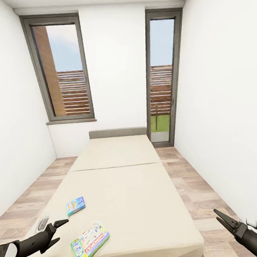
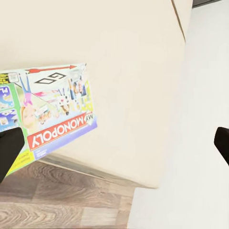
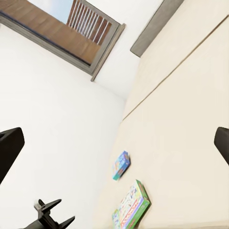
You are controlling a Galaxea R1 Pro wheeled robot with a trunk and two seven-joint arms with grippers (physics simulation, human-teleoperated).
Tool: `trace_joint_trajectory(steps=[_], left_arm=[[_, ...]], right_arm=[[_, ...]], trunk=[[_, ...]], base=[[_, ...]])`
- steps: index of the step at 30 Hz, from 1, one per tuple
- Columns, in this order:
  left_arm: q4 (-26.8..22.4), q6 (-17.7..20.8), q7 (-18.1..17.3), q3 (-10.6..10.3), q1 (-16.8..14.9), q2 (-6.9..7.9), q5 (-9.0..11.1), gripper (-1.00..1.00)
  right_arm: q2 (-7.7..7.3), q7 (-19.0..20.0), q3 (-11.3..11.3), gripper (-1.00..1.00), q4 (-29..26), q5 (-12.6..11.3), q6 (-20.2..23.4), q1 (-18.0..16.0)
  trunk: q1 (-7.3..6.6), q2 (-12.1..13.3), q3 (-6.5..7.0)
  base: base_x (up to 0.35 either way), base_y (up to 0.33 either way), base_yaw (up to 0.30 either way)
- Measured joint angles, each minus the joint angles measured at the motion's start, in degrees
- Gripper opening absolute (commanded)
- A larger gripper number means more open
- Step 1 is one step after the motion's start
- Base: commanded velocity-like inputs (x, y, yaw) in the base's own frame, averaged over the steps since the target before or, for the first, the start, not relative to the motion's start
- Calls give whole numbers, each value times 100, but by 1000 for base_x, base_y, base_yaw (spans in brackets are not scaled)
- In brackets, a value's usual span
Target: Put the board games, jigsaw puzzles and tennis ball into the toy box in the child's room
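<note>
Fingers apart on left gripper [image 1: 62, 229] and right gripper [image 1: 223, 218], nothing held; both board games [image 1: 89, 242] [image 1: 75, 205] unpicked on bed [image 1: 149, 203].

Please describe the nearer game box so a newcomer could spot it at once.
On the bed, look at the near corner by the left pincer. The green-edged Monopoly box lies there, bigger than the blue box lying farther up.
</note>
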Motion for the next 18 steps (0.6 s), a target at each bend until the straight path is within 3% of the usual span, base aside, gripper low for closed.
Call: trace_joint_trajectory(steps=[13,18], left_arm=[[72,-10,12,6,0,2,1,100],[80,-15,17,5,0,1,1,100]], right_arm=[[6,19,-5,100,8,-33,152,0],[-24,25,17,100,-1,-355,181,-1]], trunk=[[286,-522,-233],[395,-722,-323]], base=[[0,0,0],[0,0,0]])
